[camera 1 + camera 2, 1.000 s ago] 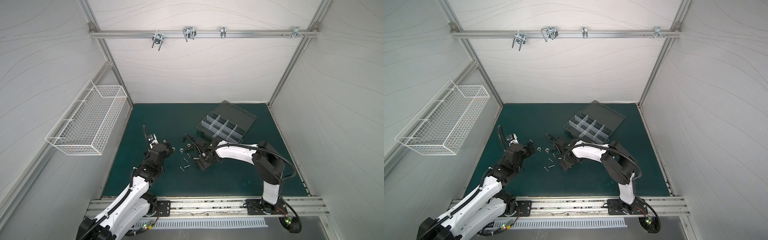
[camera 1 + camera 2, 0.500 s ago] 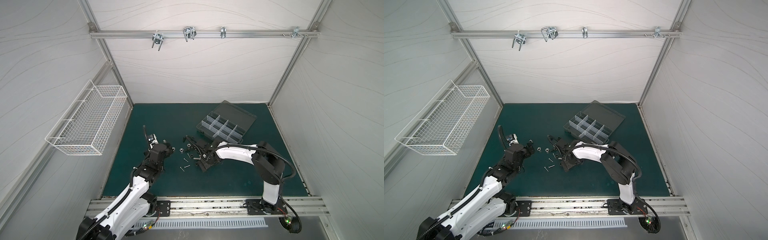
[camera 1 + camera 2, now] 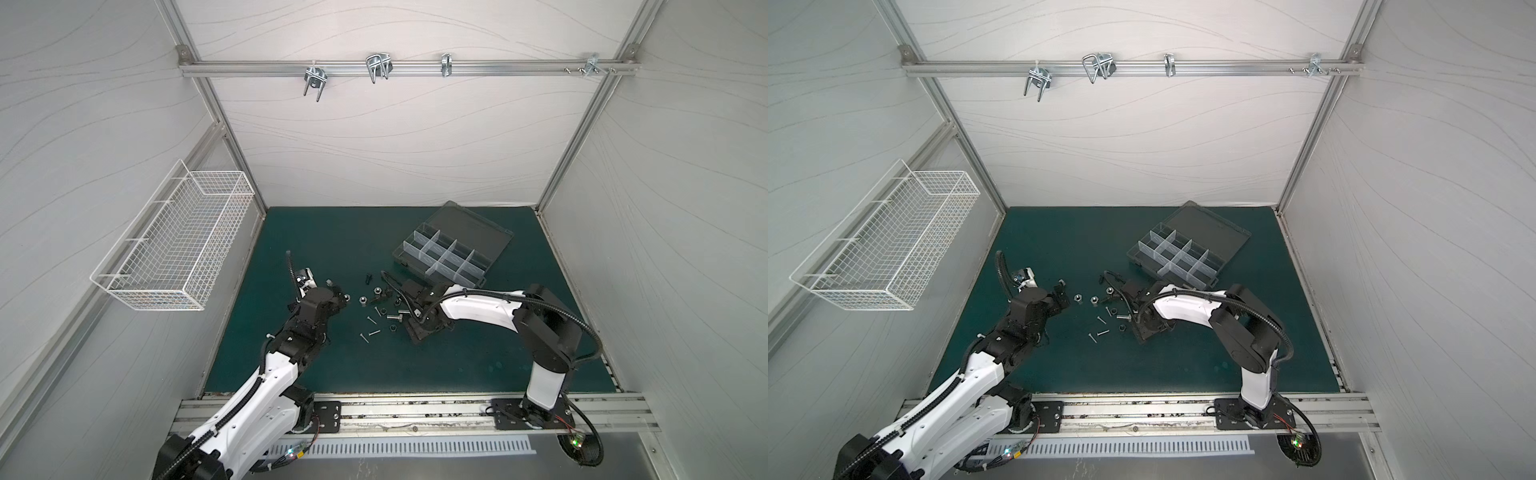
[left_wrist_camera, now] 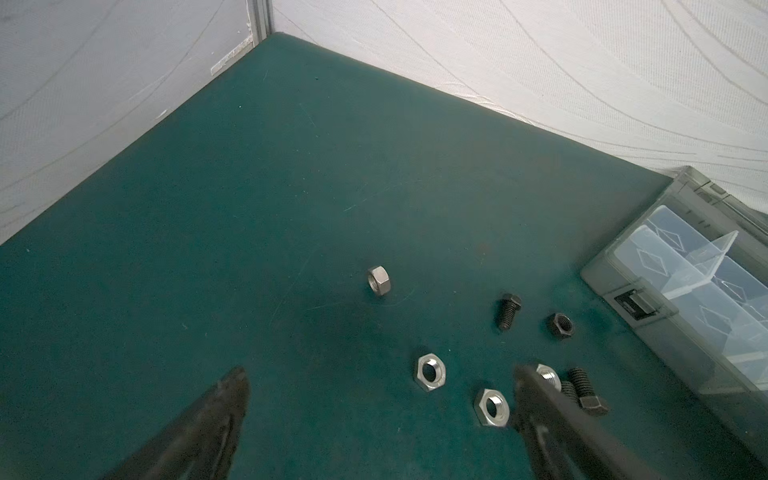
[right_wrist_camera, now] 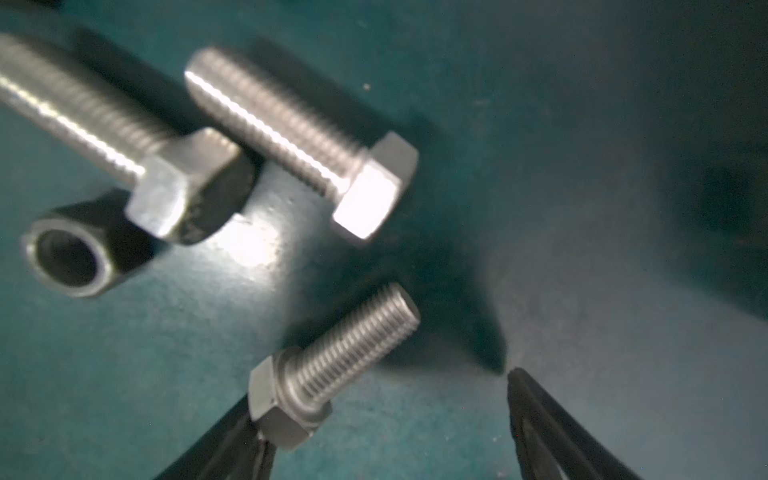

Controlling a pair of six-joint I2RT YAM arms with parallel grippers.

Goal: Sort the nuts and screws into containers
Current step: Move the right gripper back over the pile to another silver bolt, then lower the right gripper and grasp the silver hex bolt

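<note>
top views: in both we see a white wire basket (image 3: 174, 249) hanging on the left wall, clear of the green tabletop (image 3: 332, 232). next comes the left arm (image 3: 270, 374), reaching low over the tabletop. in the left wrist view the left fingers (image 4: 216, 415) are spread wide with nothing held between them. 1 silver nut (image 4: 379, 280) lies alone beyond them. 2 more silver nuts (image 4: 431, 372) lie flat near the finger closer to the box, and a 4th peeks out from behind that finger. past these we find 2 short black screws (image 4: 507, 311) and 1 black nut (image 4: 561, 325), loose on the tabletop near the organizer box (image 3: 451, 251). in a top view, thin silver screws (image 3: 372, 333) lie between the 2 arms. the right arm (image 3: 478, 309) bends in over this scatter. in the right wrist view the right fingers (image 5: 540, 419) stand apart and grip nothing. 1 finger touches the head of a silver hex bolt (image 5: 332, 374) lying on the tabletop, and the other is well off it. 2 more silver bolts (image 5: 299, 137) and another black nut lie beyond. rightmost, the organizer box sits with its lid open.
</note>
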